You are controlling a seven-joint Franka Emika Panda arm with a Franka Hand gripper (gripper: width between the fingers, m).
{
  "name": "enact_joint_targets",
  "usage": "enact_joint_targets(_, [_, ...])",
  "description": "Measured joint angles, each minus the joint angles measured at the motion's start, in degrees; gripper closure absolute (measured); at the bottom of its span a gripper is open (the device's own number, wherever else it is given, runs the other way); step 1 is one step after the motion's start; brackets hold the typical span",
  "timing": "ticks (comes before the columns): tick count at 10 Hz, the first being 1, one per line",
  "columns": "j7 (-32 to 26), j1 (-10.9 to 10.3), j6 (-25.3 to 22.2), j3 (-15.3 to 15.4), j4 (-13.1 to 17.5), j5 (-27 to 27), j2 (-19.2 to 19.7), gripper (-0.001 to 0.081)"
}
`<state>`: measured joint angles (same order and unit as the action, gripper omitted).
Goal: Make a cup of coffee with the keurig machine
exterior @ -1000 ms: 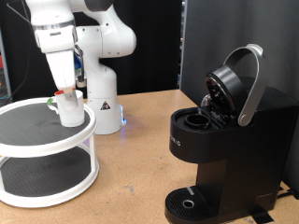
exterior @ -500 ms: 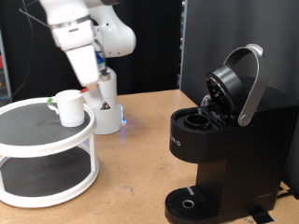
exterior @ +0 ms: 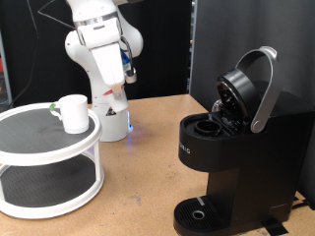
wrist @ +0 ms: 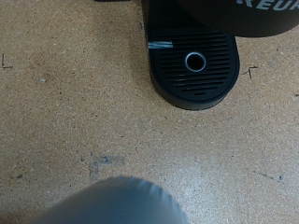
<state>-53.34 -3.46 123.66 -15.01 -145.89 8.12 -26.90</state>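
Above open tabletop between cup [exterior: 73, 111] and keurig machine [exterior: 234, 147], gripper [exterior: 111, 93], grip state perhaps unreadable

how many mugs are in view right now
1: the cup stands on the top tier of the white rack, at the exterior view's left. None shows under the keurig machine.

A white cup [exterior: 72, 112] sits on the top of a round white shelf [exterior: 49, 157]. The black keurig machine [exterior: 236, 147] has its lid up. The gripper [exterior: 116, 91] hangs between them.
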Motion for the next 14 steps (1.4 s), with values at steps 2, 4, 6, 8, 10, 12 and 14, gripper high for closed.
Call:
enact_joint_targets(2, [1.6, -0.2, 1.5, 0.7, -0.1, 1.3, 0.4, 0.0375])
enact_joint_targets(4, [5.3, -1.4, 3.6, 2.2, 1.1, 4.2, 2.3, 0.0375])
enact_joint_targets(6, [9.4, -2.1, 5.6, 4.7, 3.1, 4.4, 5.0, 0.0375])
enact_joint_targets(8, [11.5, -3.4, 5.6, 6.2, 5.7, 6.2, 7.8, 0.0375])
enact_joint_targets(10, [11.1, -5.2, 5.1, 6.6, 8.9, 9.9, 11.0, 0.0375])
enact_joint_targets(12, [11.6, -6.1, 4.6, 6.9, 11.7, 11.3, 13.3, 0.0375])
enact_joint_targets(14, [11.8, -6.0, 3.8, 7.1, 12.7, 11.3, 14.2, 0.0375])
